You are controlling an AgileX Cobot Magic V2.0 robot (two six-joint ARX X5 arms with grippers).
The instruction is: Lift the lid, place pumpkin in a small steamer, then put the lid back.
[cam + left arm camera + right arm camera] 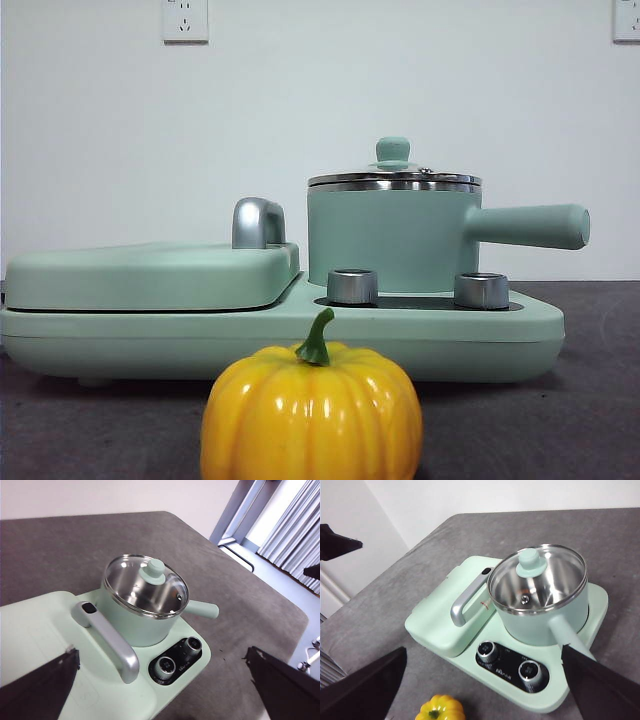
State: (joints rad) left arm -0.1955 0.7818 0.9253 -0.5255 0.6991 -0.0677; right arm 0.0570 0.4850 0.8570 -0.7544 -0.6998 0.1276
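**A:** Where was the pumpkin (312, 412)?

**B:** On the grey worktop (560, 420), in front of the mint-green base (500, 335) and apart from it. In the front view it sat near and large, upright, its curved green stem (317, 340) rising before the base's front edge. The right wrist view caught it too, below the two steel knobs (509, 661).

**A:** And the small steamer (390, 235)?

**B:** Standing on the base's knob side, behind the knobs, its long straight handle (530, 225) pointing away from the griddle cover (150, 272). The lid (146, 586) lay closed on the steamer, steel rim seated all round and the mint knob (153, 570) on top. Through the glass only the steel inside showed.

**A:** The griddle cover?

**B:** Flat on the other half of the base, just beside the steamer, with its chrome handle (107, 640) along the edge next to the pot.

**A:** The arms?

**B:** Both hung high above the appliance. The left gripper (165, 690) had its jaws spread wide, released, grasping nothing, above the griddle and knob end. The right gripper (485, 690) likewise had its jaws parted and empty, above the knob side of the base, with the pumpkin between them in its own view. Neither touched anything, and neither appeared in the front view.
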